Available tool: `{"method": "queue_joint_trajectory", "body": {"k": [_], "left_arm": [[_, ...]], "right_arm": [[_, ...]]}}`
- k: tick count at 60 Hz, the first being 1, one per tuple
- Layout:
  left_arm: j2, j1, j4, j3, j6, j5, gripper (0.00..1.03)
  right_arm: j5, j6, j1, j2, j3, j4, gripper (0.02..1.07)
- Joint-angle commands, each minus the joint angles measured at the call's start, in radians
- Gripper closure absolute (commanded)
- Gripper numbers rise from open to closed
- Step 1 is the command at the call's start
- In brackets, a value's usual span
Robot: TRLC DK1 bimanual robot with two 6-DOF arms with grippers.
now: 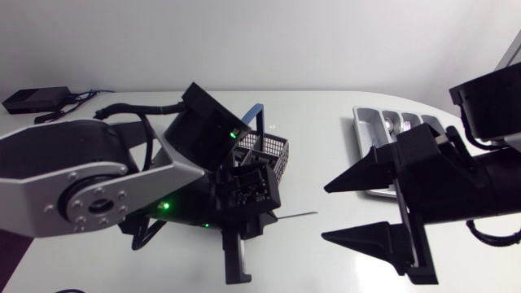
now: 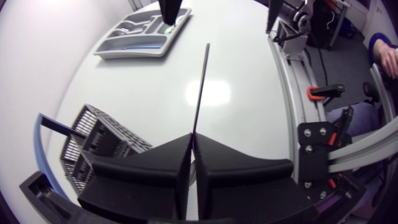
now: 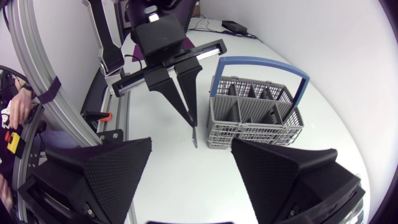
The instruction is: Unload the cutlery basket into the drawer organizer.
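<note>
1. Basket (image 3: 255, 121), grey mesh with a blue hoop handle, stands upright on the white table (image 1: 326, 106), just beside the left arm's claw.
2. Left claw (image 2: 194, 138) is pinched tight on one end of a slim piece of cutlery (image 2: 202, 87). The rest sticks straight out ahead of the fingers, above the bare tabletop, pointing toward the tray. From where I look it shows edge-on, so I cannot tell what kind it is.
3. Organizer tray (image 1: 362, 130), pale grey, lies flat toward the right side of the table, well apart from the basket, with metal cutlery in its compartments.
4. Right claw (image 1: 326, 212) hangs between basket and tray, its fingers spread wide with nothing held, facing the left claw. The cutlery's free end is near that gap, not touching.
</note>
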Motion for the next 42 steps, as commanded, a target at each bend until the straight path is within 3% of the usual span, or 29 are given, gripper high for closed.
{"method": "queue_joint_trajectory", "body": {"k": [1, 11, 19, 28, 36, 42], "left_arm": [[-0.025, -0.06, 0.037, -0.034, 0.03, -0.098, 1.0], [-0.003, -0.125, 0.04, -0.027, 0.061, -0.244, 1.0], [0.021, -0.134, 0.037, -0.016, 0.079, -0.302, 1.0], [0.053, -0.166, 0.034, -0.015, 0.107, -0.371, 1.0], [0.055, -0.223, 0.078, -0.044, 0.145, -0.467, 1.0], [0.036, -0.257, 0.164, -0.09, 0.197, -0.523, 1.0]], "right_arm": [[0.013, 0.017, -0.015, -0.022, -0.022, -0.004, 0.06], [0.112, 0.005, 0.028, -0.074, -0.037, 0.01, 0.06], [0.205, 0.002, 0.099, -0.101, -0.06, 0.032, 0.06], [0.382, 0.031, 0.264, -0.088, -0.094, 0.067, 0.09], [0.372, 0.06, 0.271, -0.026, -0.054, 0.064, 0.1], [0.299, 0.072, 0.203, 0.041, -0.003, 0.03, 0.1]]}}
